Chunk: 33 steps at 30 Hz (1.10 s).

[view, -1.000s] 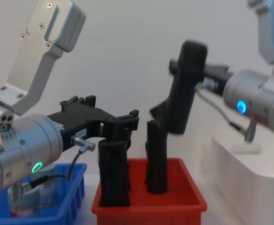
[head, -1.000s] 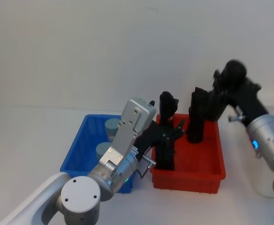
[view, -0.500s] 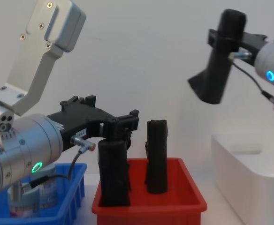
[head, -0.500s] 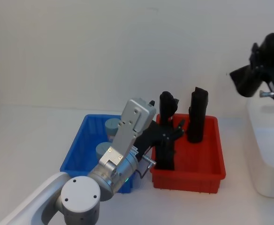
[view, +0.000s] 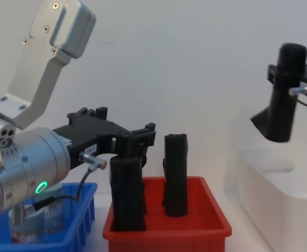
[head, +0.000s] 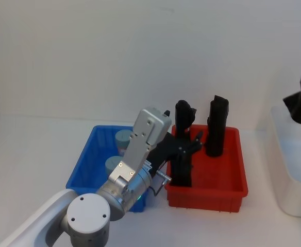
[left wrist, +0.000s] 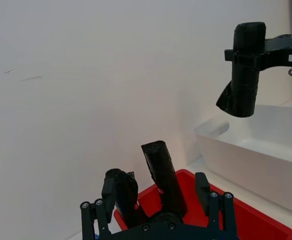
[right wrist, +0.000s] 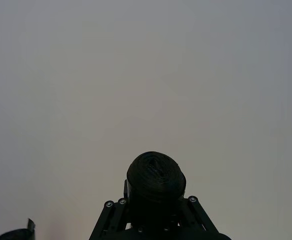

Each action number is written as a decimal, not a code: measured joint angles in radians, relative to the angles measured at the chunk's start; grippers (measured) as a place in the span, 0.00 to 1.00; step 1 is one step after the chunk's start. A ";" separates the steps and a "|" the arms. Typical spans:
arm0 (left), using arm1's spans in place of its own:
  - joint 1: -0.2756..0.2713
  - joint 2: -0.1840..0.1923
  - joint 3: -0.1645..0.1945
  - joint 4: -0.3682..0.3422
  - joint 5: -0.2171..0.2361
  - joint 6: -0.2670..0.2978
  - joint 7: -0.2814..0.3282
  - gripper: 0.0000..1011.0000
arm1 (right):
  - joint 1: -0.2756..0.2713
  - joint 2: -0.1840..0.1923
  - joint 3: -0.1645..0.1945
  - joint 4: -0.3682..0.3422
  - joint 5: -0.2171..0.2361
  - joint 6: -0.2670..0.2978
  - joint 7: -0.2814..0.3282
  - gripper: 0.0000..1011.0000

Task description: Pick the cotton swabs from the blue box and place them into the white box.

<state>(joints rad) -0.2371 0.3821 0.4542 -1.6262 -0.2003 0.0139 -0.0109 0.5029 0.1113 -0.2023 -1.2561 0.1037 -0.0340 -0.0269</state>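
Now, right tool (view: 286, 73): clamped on a black roll (view: 279, 115), which it holds in the air above the white box (view: 269, 205).
Left tool (left wrist: 156, 202): fingers (left wrist: 97, 220) spread well apart, poised low over the red bin (head: 207, 198). Other rolls (head: 215, 126) stand upright in that bin. I cannot tell whether the tool touches one.
Cotton swabs (head: 123, 139): 2 tubs with grey-blue lids sit in the blue box (head: 81, 162), partly behind the left arm.
Blue box: on the desk (head: 32, 149), just beside the red bin, on the robot's left.
White box: at the robot's right, apart from the red bin; its inside is hidden.
Red bin: between the blue box and the white box.
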 joint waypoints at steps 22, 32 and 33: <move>0.000 0.000 0.000 0.000 0.000 0.000 0.000 0.99 | -0.016 0.024 0.035 0.028 -0.046 0.002 -0.076 0.63; 0.000 0.000 0.000 0.000 0.000 0.000 0.000 0.99 | -0.018 0.027 0.039 0.030 -0.052 0.001 -0.086 0.94; 0.000 0.000 0.000 0.000 0.000 0.000 0.000 0.99 | -0.018 0.027 0.039 0.030 -0.052 0.001 -0.086 0.97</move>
<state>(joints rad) -0.2371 0.3821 0.4542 -1.6262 -0.2004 0.0139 -0.0109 0.4846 0.1387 -0.1632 -1.2256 0.0512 -0.0329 -0.1131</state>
